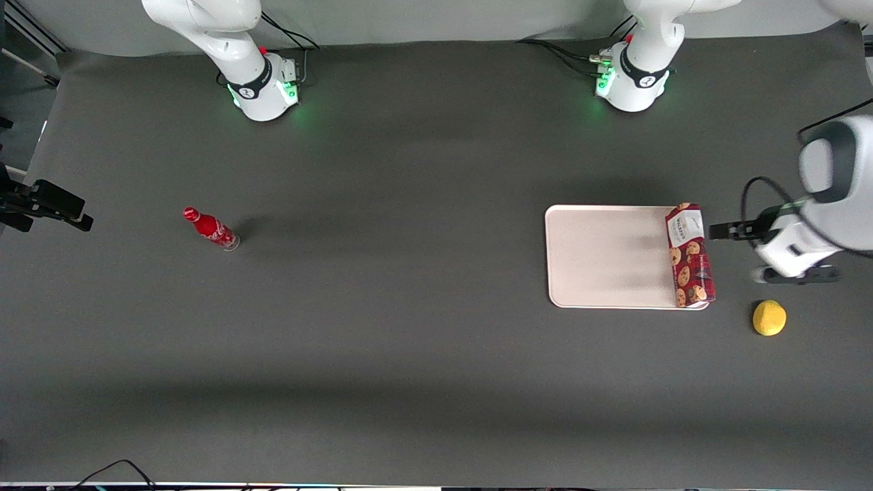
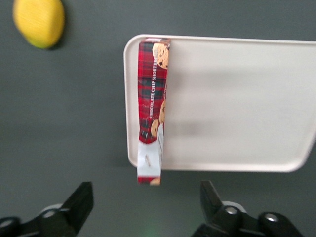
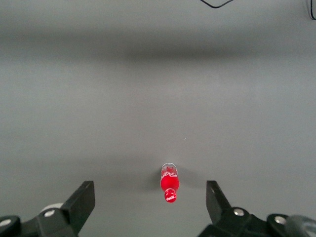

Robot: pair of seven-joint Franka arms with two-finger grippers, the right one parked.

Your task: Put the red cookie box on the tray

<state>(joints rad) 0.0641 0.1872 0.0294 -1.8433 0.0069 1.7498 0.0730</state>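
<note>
Front view: red cookie box [image 1: 690, 254] beside open gripper [image 1: 716, 231]

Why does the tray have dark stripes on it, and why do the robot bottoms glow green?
Front view: soft shadows cross the tray beside the cookie box; green lights glow at both arm bases. Left wrist view: the same shadow shows, the lemon looks blurry, and the open gripper hangs clear of the box.

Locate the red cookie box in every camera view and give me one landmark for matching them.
Front view: red cookie box stands on edge along the tray's edge nearest the working arm, beside the open gripper.
Left wrist view: the box stands along the tray's rim.
Right wrist view: not in it.
Shared landmark: the yellow object off the tray.
</note>
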